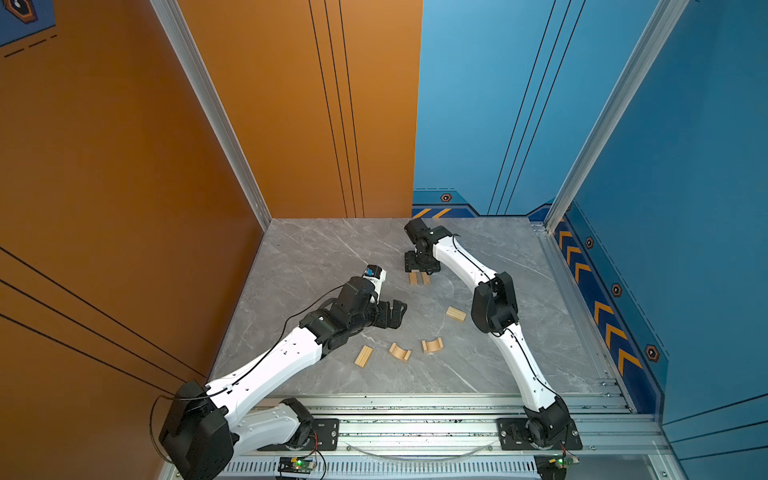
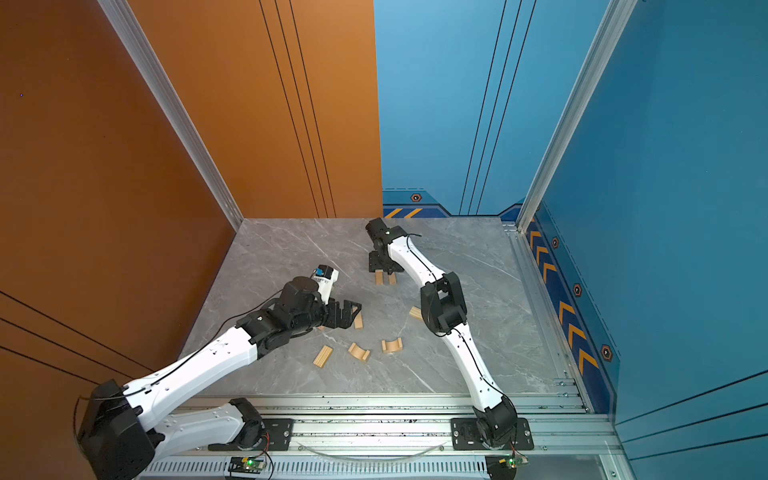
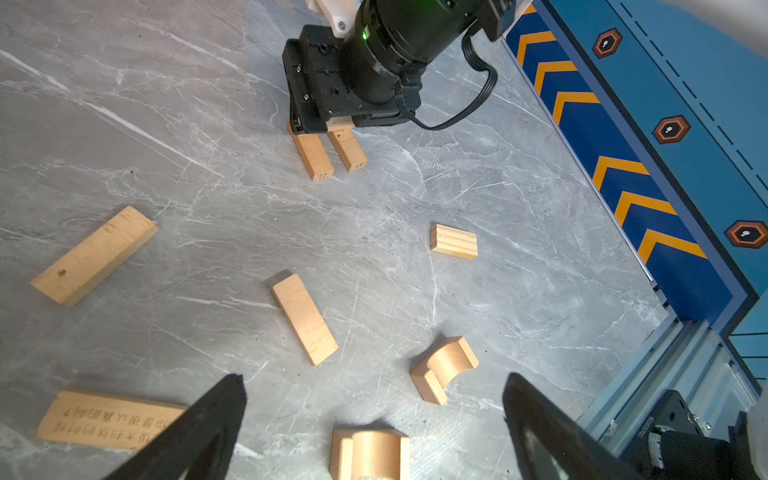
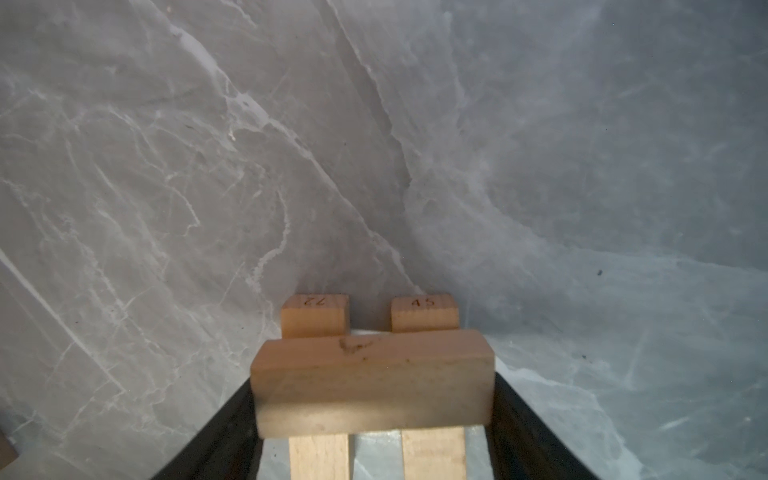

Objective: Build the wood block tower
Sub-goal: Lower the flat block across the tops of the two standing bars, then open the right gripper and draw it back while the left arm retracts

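clamping crossbar [image 4: 374,382] over two bars [image 4: 314,316]

bright, even light in both top views, sharp, with short soft shadows beside the wood blocks [image 1: 456,313] on the table [image 1: 316,257]. the right wrist view is dimmer and soft; the crosswise block [image 4: 374,382] blurs at its near edge. the left wrist view bows at its corners.

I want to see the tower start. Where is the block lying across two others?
The crosswise block lies across two side-by-side bars, held in the right gripper, at the far middle of the table in both top views.
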Robot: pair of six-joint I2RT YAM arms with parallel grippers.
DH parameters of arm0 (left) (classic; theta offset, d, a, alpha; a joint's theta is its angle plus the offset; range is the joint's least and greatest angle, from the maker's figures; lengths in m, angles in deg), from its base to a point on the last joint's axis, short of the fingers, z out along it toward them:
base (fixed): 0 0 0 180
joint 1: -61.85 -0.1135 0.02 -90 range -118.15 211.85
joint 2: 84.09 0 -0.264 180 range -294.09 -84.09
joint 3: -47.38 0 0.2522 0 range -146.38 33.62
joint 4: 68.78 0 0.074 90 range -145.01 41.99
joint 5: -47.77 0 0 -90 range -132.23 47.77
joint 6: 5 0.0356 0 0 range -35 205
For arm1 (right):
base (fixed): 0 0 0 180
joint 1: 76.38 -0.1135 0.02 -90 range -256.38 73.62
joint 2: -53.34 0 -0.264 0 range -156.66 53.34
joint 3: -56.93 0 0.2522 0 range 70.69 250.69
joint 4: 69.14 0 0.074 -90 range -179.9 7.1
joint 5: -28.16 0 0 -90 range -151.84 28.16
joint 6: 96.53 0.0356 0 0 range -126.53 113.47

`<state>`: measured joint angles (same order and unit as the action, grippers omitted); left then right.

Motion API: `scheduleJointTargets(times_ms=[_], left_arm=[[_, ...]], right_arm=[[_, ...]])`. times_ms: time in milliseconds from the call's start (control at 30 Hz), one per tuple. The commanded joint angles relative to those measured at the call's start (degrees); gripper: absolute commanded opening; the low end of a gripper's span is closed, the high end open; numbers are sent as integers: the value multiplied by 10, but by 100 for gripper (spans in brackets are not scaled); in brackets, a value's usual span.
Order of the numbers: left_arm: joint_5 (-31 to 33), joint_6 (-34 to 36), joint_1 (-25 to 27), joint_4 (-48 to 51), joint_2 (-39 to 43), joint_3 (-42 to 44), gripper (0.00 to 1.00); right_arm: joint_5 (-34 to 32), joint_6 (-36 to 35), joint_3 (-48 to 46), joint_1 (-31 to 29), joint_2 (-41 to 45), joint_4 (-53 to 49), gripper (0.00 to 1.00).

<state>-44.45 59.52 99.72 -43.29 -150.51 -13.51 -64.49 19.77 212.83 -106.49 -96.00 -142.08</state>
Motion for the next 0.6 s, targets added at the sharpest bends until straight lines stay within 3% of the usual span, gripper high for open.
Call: scheduleJointTargets(times_ms=[0, 200, 567], left_arm=[[-9, 3, -7, -4, 13, 9, 98], [-13, 2, -8, -4, 12, 8, 98], [-9, 5, -9, 5, 17, 7, 98]], right_arm=[[2, -8, 14, -3, -10, -22, 66], [1, -8, 15, -3, -11, -22, 70], [10, -23, 17, -3, 23, -13, 95]])
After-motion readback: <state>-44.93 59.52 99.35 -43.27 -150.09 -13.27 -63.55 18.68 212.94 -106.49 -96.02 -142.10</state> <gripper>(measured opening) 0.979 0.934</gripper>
